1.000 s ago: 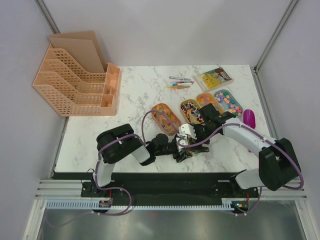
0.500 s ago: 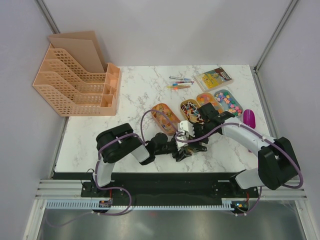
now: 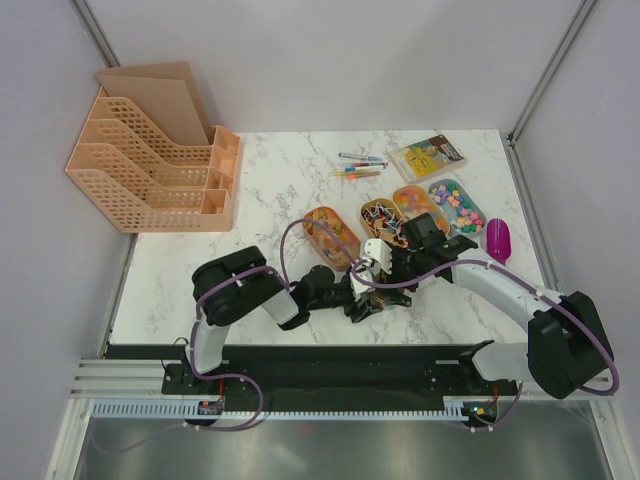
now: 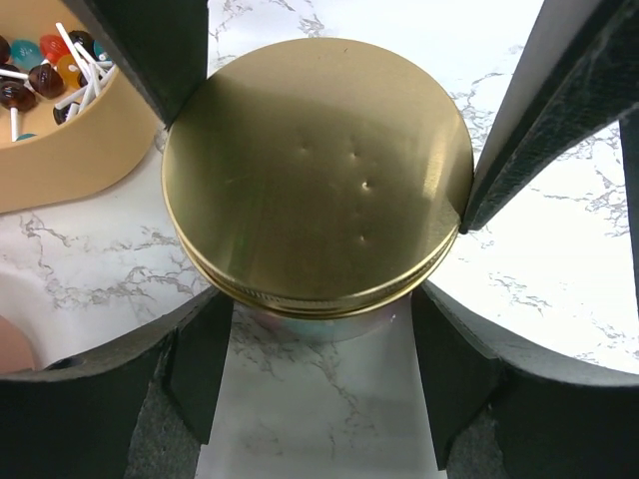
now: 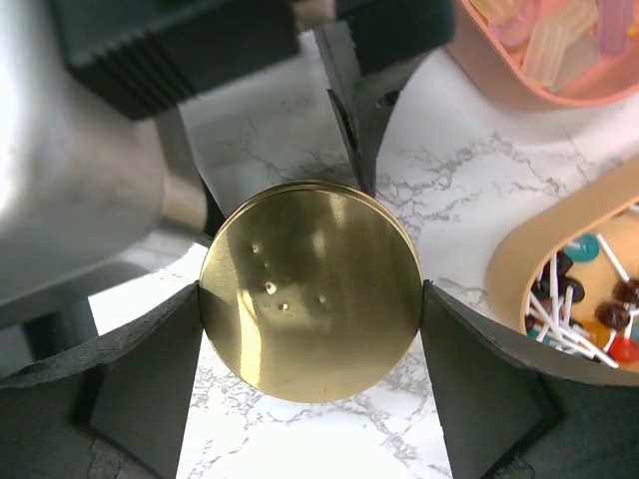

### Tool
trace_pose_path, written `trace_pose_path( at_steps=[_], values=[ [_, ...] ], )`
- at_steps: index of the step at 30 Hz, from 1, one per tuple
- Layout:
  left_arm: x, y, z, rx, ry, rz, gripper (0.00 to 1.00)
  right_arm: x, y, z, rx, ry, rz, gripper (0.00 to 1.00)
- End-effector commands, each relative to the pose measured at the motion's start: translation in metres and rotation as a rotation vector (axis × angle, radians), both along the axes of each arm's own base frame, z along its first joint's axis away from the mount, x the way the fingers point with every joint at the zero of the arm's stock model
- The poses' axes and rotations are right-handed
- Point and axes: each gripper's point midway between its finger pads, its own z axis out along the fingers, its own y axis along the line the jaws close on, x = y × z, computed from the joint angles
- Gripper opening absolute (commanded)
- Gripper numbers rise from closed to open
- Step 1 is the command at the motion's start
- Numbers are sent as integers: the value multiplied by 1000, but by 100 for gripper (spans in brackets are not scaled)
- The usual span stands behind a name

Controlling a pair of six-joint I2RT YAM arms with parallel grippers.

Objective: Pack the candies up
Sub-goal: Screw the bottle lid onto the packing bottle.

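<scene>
Counter, marble, read left to right.

- Far left, back: pink file rack, standing well apart from everything else.
- Left arm reaches along the near edge toward centre. The left fingers are closed in on the jar, one on each side, both touching it on its body, below the gold lid. The jar stands upright on the counter.
- The right arm comes in from the right to the same jar. The right fingers are pressed against opposite edges of the gold lid, with no gap seen on either side. Both arms hold the one jar; the top view mostly hides it under the two wrists.
- Candies: all lie in four oval trays in a row just behind and right of the jar.
  - Tray 1: yellow-orange pieces.
  - Tray 2: dark, red and white sweets on white sticks, just beside the jar.
  - Tray 3: orange bits.
  - Tray 4: pastel pieces.
- Behind the trays: thin coloured pens, then a yellow box.
- Right of tray 4: purple scoop, lying on the counter.
</scene>
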Motion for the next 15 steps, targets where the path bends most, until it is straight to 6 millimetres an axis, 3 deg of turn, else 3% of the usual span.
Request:
trace_pose_path(
  at_steps=[1,6,15],
  values=[
    [-13,68,-99,403,67,56,4,-47,-55,-48,-281,206,-180,64],
    [-13,68,-100,408,66,58,4,-46,-67,-53,-359,207,-221,63],
    [-13,67,-98,411,67,56,10,-48,-65,-52,-347,213,-201,68]
  ],
)
